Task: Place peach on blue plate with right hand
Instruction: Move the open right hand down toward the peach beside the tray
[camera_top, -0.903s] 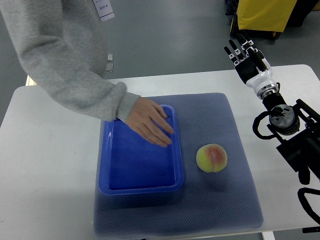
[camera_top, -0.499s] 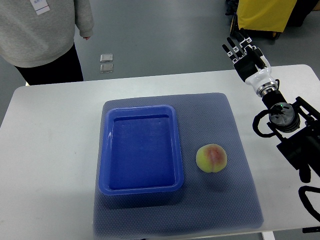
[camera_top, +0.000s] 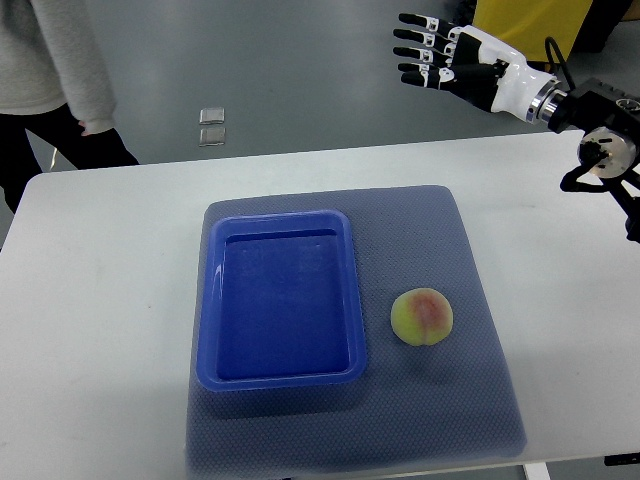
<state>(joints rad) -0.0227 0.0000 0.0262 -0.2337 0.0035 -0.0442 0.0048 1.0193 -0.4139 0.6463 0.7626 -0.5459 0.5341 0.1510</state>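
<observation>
a person in a grey sleeve (camera_top: 60, 55) stands off the far-left corner of the white table (camera_top: 100, 300), hand hanging by the edge. going right, the blue plate (camera_top: 281, 297), more of a deep tray really, sits empty on a grey mat (camera_top: 440, 400), with the peach (camera_top: 421, 317) just beside its right wall, not touching. the right hand (camera_top: 447, 62) is up top right beyond the table's far edge, fingers spread wide, holding nothing, well away from the peach.

I count one peach (camera_top: 422, 317), one blue tray (camera_top: 282, 296), one grey mat (camera_top: 440, 400), one white table (camera_top: 100, 330), one robot hand (camera_top: 450, 62), one person (camera_top: 50, 60), and what look like two small floor plates (camera_top: 211, 127).
</observation>
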